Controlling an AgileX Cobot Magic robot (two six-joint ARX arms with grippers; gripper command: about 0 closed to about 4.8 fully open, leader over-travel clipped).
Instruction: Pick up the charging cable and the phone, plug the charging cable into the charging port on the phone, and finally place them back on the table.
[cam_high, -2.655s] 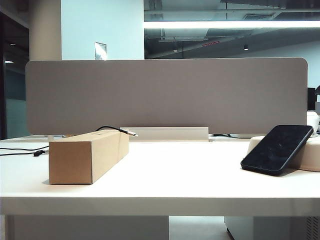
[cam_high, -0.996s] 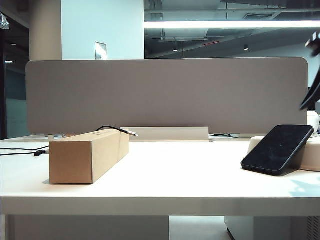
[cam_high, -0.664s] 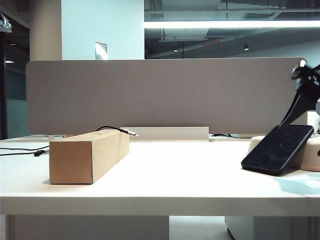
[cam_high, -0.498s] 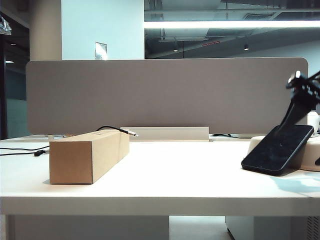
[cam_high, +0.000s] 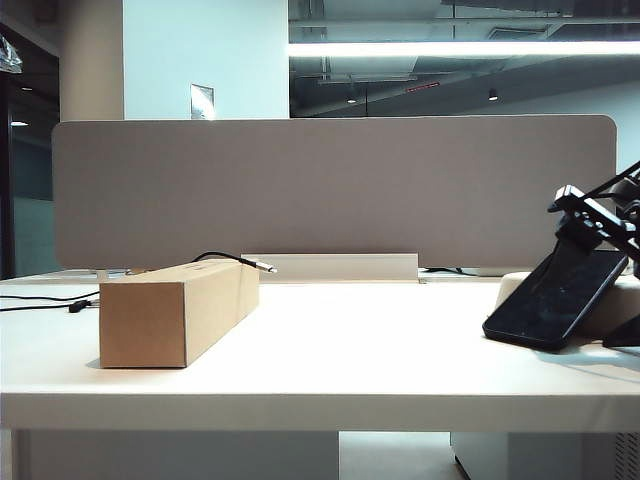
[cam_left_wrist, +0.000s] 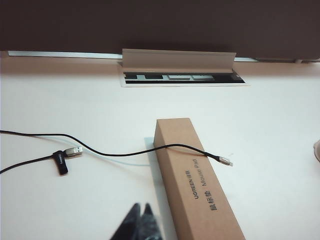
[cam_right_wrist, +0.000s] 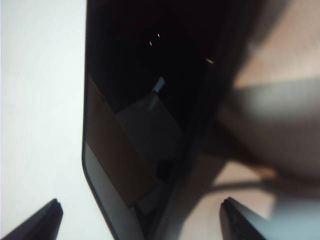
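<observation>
The black phone (cam_high: 555, 295) leans screen-up against a cream tray (cam_high: 512, 284) at the table's right. My right gripper (cam_high: 583, 272) is open and reaches down around the phone's raised end, one finger on either side. In the right wrist view the gripper (cam_right_wrist: 140, 204) has the phone (cam_right_wrist: 145, 100) between its wide-apart fingertips (cam_right_wrist: 50, 210), not touching it. The black charging cable (cam_left_wrist: 125, 152) drapes over a cardboard box (cam_left_wrist: 197, 180), its pale plug (cam_left_wrist: 225, 160) hanging just past the box's edge. My left gripper (cam_left_wrist: 141, 207) is shut and empty, hovering short of the box.
The white table (cam_high: 350, 350) has the cardboard box (cam_high: 175, 310) at the left. A grey divider panel (cam_high: 330, 190) closes the back, with a cable hatch (cam_left_wrist: 180, 70) at its foot. The cable's other end with a USB plug (cam_left_wrist: 72, 151) lies on the table.
My right gripper came down from the upper right edge to the phone and opened wide around its raised end. Phone, box and cable have not moved; the left arm has moved up and sideways.
</observation>
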